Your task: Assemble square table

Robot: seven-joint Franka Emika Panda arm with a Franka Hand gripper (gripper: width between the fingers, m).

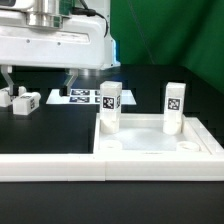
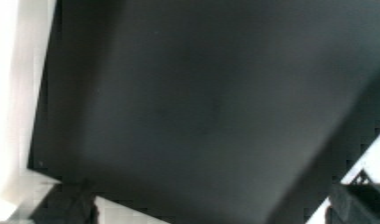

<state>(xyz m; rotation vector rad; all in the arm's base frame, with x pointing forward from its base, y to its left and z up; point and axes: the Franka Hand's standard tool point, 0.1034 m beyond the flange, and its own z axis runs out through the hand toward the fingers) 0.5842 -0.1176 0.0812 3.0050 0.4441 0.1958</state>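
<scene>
White plastic is what the square table top (image 1: pixel 150 150) is made of. It lies in the lower right of the exterior view, with its raised rim upward. We see two legs standing upright in its two far corners: one leg (image 1: pixel 109 108) near the middle of the frame and the other leg (image 1: pixel 173 108) more to the right. Each carries a black-white tag. Some loose legs (image 1: pixel 24 101) lie on the black table (image 1: pixel 50 130) at the middle left. The gripper (image 1: pixel 40 85) hangs in the upper left, near them. Its dark fingers (image 1: pixel 72 80) stand wide apart and nothing is between them. The marker board (image 1: pixel 80 96) lies flat at the middle of the frame. A long white fence (image 1: pixel 50 166) runs along the lower left, just beside the top. The wrist view is blurred and shows mostly the dark table surface.
</scene>
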